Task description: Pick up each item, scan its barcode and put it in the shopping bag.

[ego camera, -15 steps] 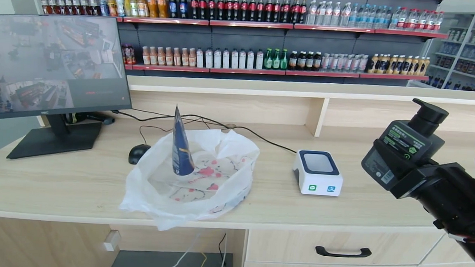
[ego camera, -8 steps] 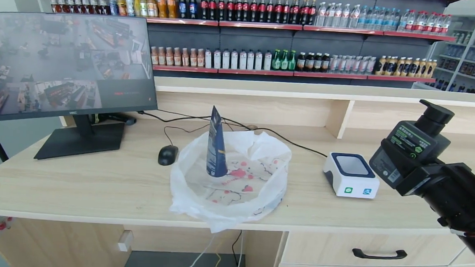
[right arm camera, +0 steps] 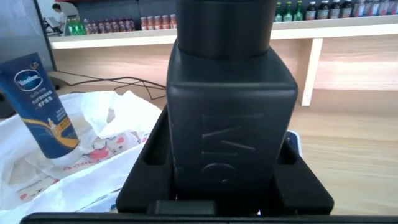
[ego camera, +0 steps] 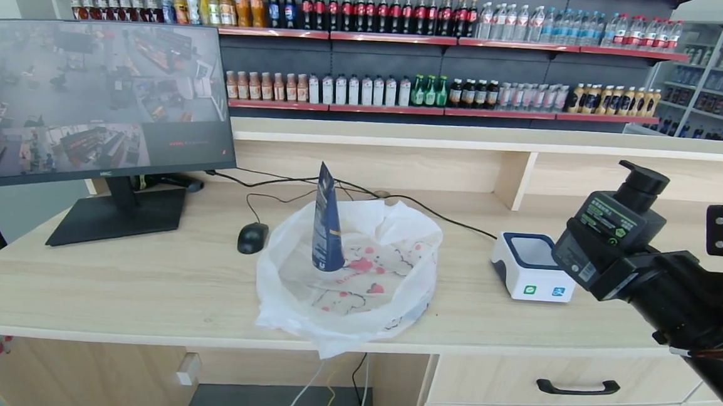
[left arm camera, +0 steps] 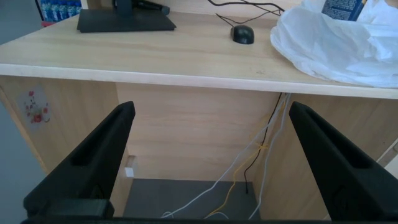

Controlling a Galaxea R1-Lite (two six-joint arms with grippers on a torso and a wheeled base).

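Right jaws clamped on black pump bottle (ego camera: 611, 228), aloft just right of scanner (ego camera: 524, 269). Blue tube (ego camera: 327, 226) upright in bag (ego camera: 393, 299), mid-tabletop (ego camera: 143, 284). Left jaws apart, below tabletop's near edge.

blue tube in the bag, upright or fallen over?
Upright, leaning slightly. The dark blue plastic tube stands cap-down inside the white plastic shopping bag, crimped end pointing up.

black bottle (ego camera: 610, 234) aloft, blue tube (ego camera: 327, 226) in bag (ego camera: 419, 260)

Bright, even indoor light; edges bow slightly
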